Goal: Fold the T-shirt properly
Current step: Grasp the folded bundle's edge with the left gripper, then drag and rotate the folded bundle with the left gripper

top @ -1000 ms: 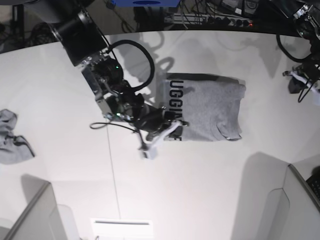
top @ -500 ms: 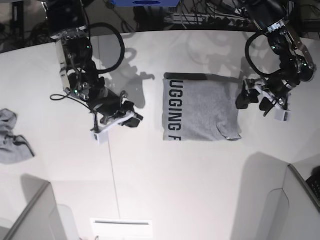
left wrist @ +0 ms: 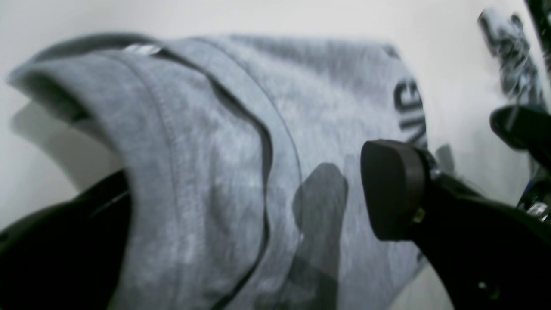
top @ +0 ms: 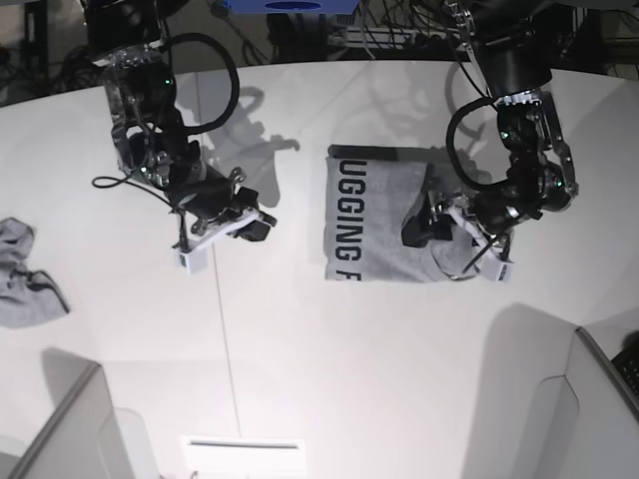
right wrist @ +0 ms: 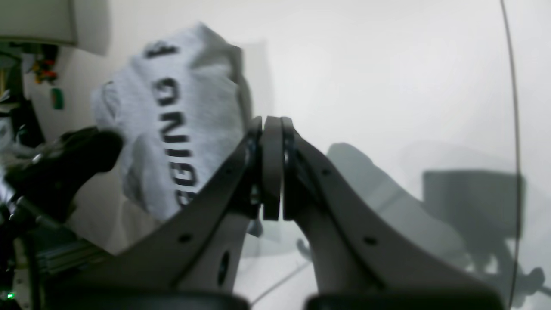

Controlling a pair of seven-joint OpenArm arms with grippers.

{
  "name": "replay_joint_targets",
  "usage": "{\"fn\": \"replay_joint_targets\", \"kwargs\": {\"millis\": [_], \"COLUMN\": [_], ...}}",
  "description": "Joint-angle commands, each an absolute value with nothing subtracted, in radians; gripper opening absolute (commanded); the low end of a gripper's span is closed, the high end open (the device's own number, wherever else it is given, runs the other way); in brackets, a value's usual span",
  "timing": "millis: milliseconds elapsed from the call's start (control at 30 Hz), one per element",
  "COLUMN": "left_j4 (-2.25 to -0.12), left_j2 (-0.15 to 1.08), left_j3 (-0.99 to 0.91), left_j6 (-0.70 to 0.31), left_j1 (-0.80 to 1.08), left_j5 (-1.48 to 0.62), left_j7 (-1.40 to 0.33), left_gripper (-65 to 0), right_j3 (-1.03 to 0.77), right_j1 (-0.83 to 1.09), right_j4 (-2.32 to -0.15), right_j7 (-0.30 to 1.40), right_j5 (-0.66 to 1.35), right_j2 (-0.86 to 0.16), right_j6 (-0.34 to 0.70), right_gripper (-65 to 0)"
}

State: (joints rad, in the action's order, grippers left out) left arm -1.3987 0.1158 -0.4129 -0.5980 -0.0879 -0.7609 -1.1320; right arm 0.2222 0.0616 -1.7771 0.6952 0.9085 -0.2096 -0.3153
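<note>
- Grey heather T-shirt [top: 384, 225] is sitting roughly mid-table [top: 329, 379] as a folded rectangle, with the black lettering running down the edge that faces the right arm's side.
- Left gripper [top: 444, 228] has its jaws spread wide over the far side of the shirt. In the left wrist view one black fingertip [left wrist: 389, 189] hovers above the cloth and the other sits low beside a raised, rounded fold, so the layered edge lies between them. Can't tell if either pad is actually touching the fabric yet.
- My read on why: it looks set up to pinch that doubled-up edge and carry it over for another fold, or to flatten the bump there. That fold stands up off the table, which gives a finger room to slide under.
- Right gripper [right wrist: 271, 170] is fully closed on nothing, pads pressed flat together, parked well apart from the shirt over bare table. Probably just staying clear so the other arm has room.
- Fold looks mostly done to me; the puffy side is what's left to tidy.
- Count: one T-shirt, two arms, two grippers, plus one small crumpled grey cloth [top: 25, 274] way off at the table edge, not involved.
</note>
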Motion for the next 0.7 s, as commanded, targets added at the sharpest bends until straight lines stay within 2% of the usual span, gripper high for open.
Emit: {"fn": "replay_joint_targets", "kwargs": {"millis": [0,100,133,233,333,567,667], "left_j4": [-1.406,-1.403,-1.400,-1.389,-1.377,-1.376,-1.379], "left_j2": [0.131,0.133,0.133,0.134,0.154,0.159,0.160], "left_j3": [-0.406,-0.384,-0.381,-0.380,-0.380,-0.357,-0.280], "left_j6": [-0.593,-0.576,-0.576,-0.573,-0.521,-0.453,-0.446], "left_j1": [-0.090,-0.084,-0.084,-0.084,-0.082,-0.081,-0.082], "left_j5": [-0.773,-0.773,-0.771,-0.765,-0.717,-0.639,-0.587], "left_j7": [-1.122,-1.122,-1.122,-1.125,-1.125,-1.127,-1.127], "left_gripper": [-5.8,-6.9,-10.0,-24.2,-39.2,-65.0,-65.0], "right_j3": [0.217,0.214,0.200,0.156,0.107,0.013,-0.033], "right_j1": [0.048,0.056,0.056,0.068,0.102,0.154,0.179], "right_j4": [-1.808,-1.831,-1.833,-1.842,-1.859,-1.894,-1.896], "right_j7": [0.679,0.676,0.673,0.677,0.679,0.679,0.679], "right_j5": [0.915,0.915,0.917,0.917,0.917,0.917,0.917], "right_j2": [-0.213,-0.225,-0.236,-0.242,-0.240,-0.245,-0.245], "right_j6": [-0.302,-0.302,-0.302,-0.302,-0.300,-0.300,-0.300], "right_gripper": [-65.0,-65.0,-65.0,-65.0,-65.0,-65.0,-65.0]}}
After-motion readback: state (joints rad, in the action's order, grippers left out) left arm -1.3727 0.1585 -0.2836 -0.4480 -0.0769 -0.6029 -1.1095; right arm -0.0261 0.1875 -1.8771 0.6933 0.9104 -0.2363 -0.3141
